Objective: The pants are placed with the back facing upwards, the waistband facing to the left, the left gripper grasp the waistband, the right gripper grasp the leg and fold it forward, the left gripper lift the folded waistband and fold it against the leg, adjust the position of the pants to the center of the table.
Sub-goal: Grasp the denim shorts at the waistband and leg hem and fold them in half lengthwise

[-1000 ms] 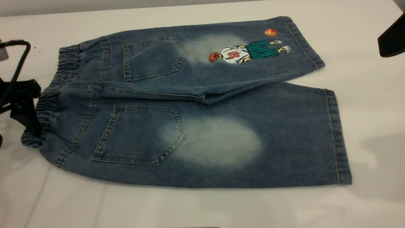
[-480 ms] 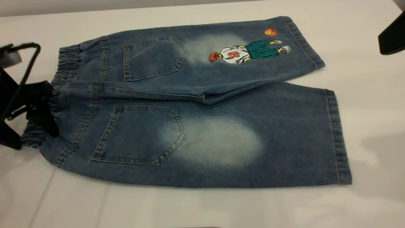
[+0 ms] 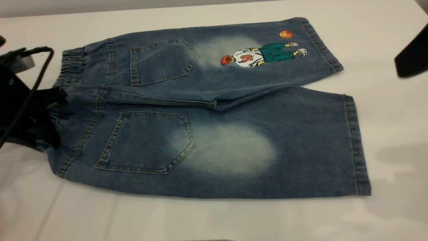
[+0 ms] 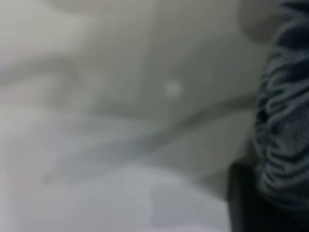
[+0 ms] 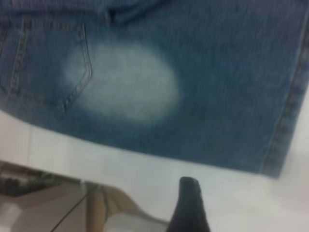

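Pants [image 3: 214,110]: blue denim, pale faded ovals; print at 1 o'clock, orange ball, white-green kit. Table [image 3: 214,217]: plain white.

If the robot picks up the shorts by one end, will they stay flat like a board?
Probably not. The shorts are soft denim, already creased at the crotch, so they'd likely droop. The waistband is gathered, so it may stretch. They look unlikely to slip or roll.

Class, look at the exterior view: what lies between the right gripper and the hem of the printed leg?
Nothing: only bare white table separates the right gripper from the printed leg's hem, as the exterior view shows.
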